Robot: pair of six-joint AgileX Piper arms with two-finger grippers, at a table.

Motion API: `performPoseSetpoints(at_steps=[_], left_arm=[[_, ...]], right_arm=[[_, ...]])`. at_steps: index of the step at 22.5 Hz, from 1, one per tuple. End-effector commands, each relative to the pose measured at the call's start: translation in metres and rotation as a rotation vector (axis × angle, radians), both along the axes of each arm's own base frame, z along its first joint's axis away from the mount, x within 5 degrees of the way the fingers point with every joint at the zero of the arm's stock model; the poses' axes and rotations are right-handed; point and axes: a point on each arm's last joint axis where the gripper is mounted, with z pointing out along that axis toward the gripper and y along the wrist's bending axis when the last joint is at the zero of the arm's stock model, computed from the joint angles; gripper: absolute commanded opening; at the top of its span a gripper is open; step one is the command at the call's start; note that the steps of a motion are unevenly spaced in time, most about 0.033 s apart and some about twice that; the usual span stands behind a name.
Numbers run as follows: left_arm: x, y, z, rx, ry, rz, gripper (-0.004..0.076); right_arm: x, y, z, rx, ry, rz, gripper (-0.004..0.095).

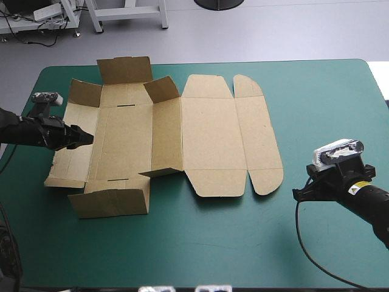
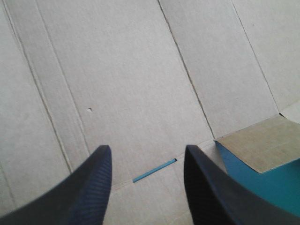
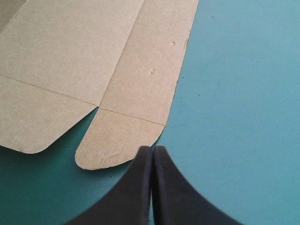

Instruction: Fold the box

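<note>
The brown box (image 1: pixel 209 131) lies as a cut sheet across the table's middle. Its right half is flat; on its left half several flaps stand partly raised, among them a back flap (image 1: pixel 124 69) and a front flap (image 1: pixel 109 202). My left gripper (image 1: pixel 85 137) hovers over the sheet's left panel, open, with bare board (image 2: pixel 131 70) and a narrow slot (image 2: pixel 154 170) under the gripper (image 2: pixel 146 151). My right gripper (image 1: pixel 298 193) is shut, empty, over the cover just off the sheet's front right corner. A rounded tab (image 3: pixel 117 140) lies just ahead of that gripper (image 3: pixel 153 149).
The teal-green cover (image 1: pixel 316 103) stretches bare to the right of the sheet and along the table's front edge. The table's rounded far right corner (image 1: pixel 364 64) is well away from the arms; its left edge (image 1: pixel 18 152) is close to the left arm.
</note>
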Motion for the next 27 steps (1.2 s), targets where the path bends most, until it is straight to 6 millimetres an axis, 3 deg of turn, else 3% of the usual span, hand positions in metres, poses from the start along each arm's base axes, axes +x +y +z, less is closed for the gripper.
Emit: performPoseSetpoints(at_steps=[1,6,13,16,21,27], left_arm=[[0.005,0.015,0.025,-0.018,-0.084,0.03,0.0355],[0.014,0.047,0.019,-0.005,-0.043,0.082,0.0355],[0.021,0.1,-0.006,-0.113,0.003,0.179,0.0355],[0.028,0.119,-0.028,-0.135,0.028,0.184,0.0354],[0.041,0.131,-0.072,-0.188,0.135,0.185,0.0354],[0.051,0.136,-0.092,-0.249,0.166,0.198,0.0354]], right_arm=[[0.003,0.0,0.016,0.01,-0.094,-0.007,-0.0019],[0.003,0.0,0.016,0.003,-0.096,-0.003,-0.0019],[0.003,0.0,0.015,0.001,-0.093,-0.001,-0.0019],[0.003,0.0,0.015,0.001,-0.09,0.0,-0.0019],[0.002,0.0,0.015,0.004,-0.084,0.001,-0.0019],[0.002,0.001,0.014,0.007,-0.07,0.005,-0.0019]])
